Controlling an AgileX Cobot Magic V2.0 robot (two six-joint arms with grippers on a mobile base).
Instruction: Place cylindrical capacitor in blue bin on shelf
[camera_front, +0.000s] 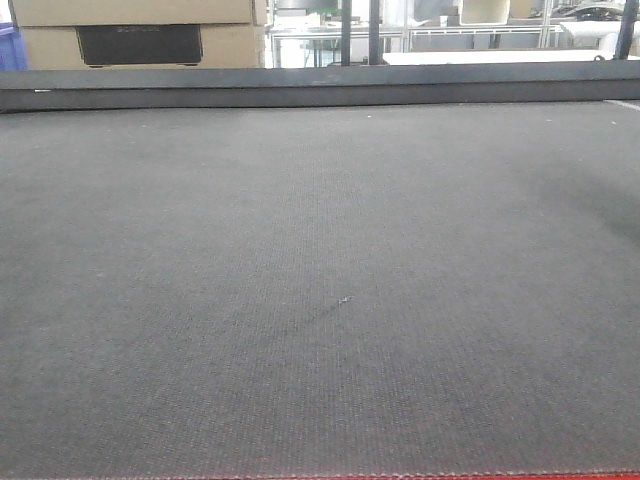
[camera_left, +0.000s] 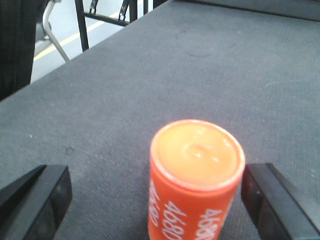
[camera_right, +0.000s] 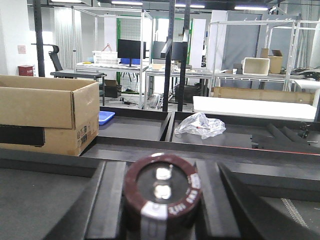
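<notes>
1. Your right end effector (camera_right: 161, 180) is pinching the dark brown cylindrical capacitor with the pale stripe (camera_right: 162, 195), at 6 o'clock in its wrist view.
2. Your left end effector (camera_left: 157, 200) is spread around an orange cylinder (camera_left: 192, 170) standing on the grey desk (camera_left: 200, 75).
3. This looks like the carry step. Next, find the blue bin, which I can spot beside the cardboard box.

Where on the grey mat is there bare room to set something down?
Front view: the whole grey mat is bare up to the dark rail at its far edge. Left wrist view: crowded only between the fingers of the left gripper, where the orange capacitor stands.
</notes>
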